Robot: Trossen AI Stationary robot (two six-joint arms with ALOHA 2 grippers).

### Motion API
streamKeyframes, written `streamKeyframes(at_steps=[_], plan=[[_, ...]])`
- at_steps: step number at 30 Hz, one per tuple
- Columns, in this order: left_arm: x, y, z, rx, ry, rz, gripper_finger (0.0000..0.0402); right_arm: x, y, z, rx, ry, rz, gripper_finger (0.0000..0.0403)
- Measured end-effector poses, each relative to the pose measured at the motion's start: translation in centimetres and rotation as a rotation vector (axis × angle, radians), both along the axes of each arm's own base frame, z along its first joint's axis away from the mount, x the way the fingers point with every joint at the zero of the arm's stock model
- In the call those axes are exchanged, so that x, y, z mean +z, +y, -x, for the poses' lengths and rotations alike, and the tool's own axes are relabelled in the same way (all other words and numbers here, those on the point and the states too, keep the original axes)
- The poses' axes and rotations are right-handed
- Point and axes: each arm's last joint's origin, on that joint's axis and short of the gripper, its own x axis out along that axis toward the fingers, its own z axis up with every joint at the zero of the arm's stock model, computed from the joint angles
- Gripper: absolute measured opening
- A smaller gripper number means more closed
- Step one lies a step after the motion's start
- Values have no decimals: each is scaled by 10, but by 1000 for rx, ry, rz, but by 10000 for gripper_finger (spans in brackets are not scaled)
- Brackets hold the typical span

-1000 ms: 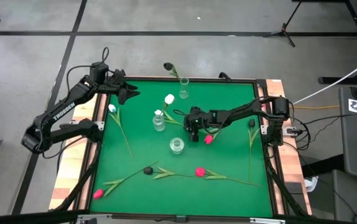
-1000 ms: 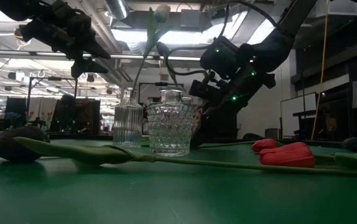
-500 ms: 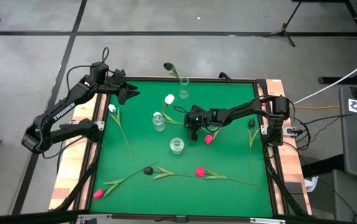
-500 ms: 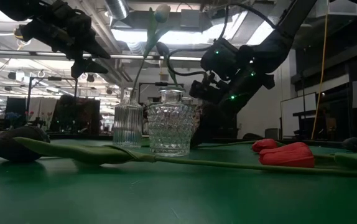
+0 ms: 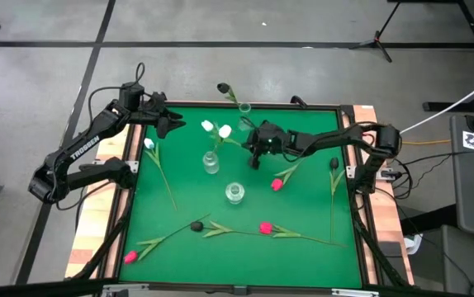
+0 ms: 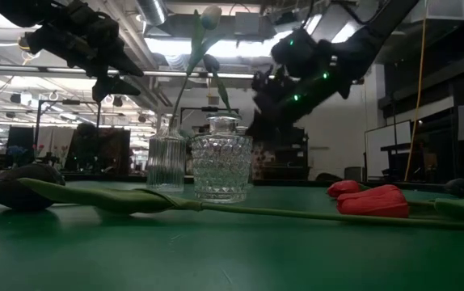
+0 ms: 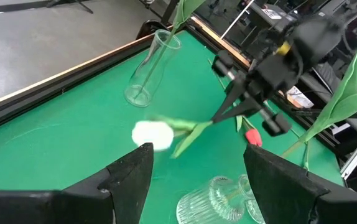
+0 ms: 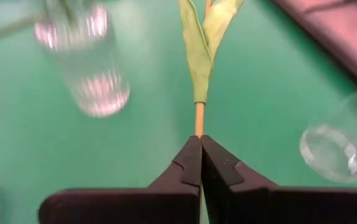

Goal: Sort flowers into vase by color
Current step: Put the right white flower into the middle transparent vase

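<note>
White tulip [image 5: 225, 130], green-stemmed, hangs pinched by its stem in right tool [image 8: 200, 144]; left tool [image 7: 194, 168] gapes.

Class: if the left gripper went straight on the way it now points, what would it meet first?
Probably the white tulip held by the right gripper, which lies just ahead of the open left gripper; depth is unclear, so it might pass above it.

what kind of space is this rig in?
Likely a robotics lab or workshop: bare grey concrete floor with black tape lines, exposed ceiling pipes and strip lights, a black tripod stand beside the green-topped table.
</note>
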Motion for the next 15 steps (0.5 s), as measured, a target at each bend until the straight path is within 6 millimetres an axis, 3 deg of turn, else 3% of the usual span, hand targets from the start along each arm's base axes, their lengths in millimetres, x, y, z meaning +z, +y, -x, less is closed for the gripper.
streamKeyframes(at_steps=[15], plan=[[3, 2, -1, 5, -24, -25, 249, 73, -3, 3, -104, -421, 194, 0]])
